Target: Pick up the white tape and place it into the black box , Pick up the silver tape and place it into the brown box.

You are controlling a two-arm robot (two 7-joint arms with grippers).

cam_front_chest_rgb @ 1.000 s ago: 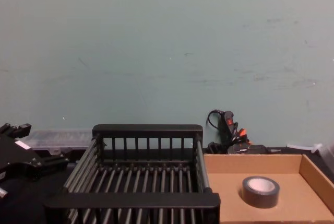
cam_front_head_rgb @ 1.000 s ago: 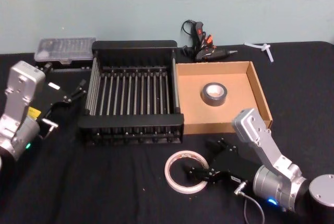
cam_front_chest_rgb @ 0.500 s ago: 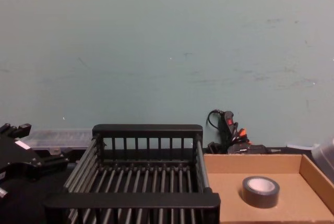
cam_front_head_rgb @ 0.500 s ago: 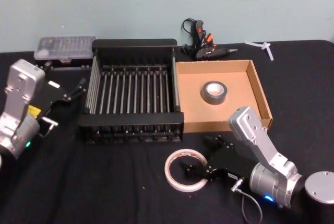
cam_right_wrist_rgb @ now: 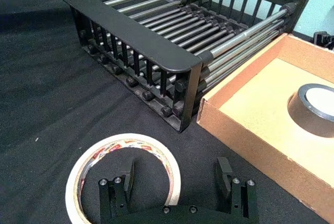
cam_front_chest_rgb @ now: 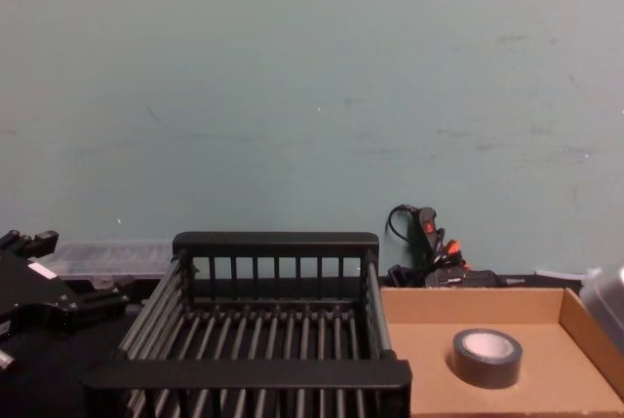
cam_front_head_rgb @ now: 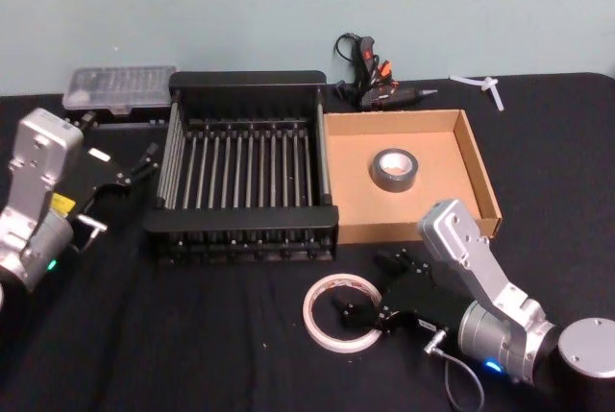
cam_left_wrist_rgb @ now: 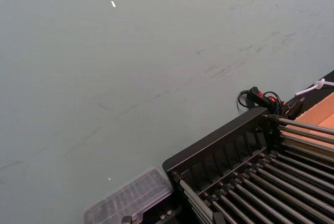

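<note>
The white tape (cam_front_head_rgb: 339,314) lies flat on the black cloth in front of the boxes. My right gripper (cam_front_head_rgb: 371,287) is open and low over its right side, one finger (cam_right_wrist_rgb: 126,178) inside the ring (cam_right_wrist_rgb: 84,171) and the other outside it, toward the brown box. The silver tape (cam_front_head_rgb: 395,171) sits inside the brown box (cam_front_head_rgb: 437,208), as the chest view also shows for the roll (cam_front_chest_rgb: 486,357). The black box (cam_front_head_rgb: 240,222) holds nothing. At the far left, my left gripper (cam_front_head_rgb: 135,170) stands open beside the black box.
A clear plastic case (cam_front_head_rgb: 120,88) lies at the back left. A glue gun (cam_front_head_rgb: 370,81) with its cord rests behind the boxes, and a white plastic piece (cam_front_head_rgb: 485,88) at the back right. The two boxes stand side by side, touching.
My right arm has shifted slightly left, bringing its fingers a little further over the white tape's rim. The tape, boxes and left arm have not moved.
</note>
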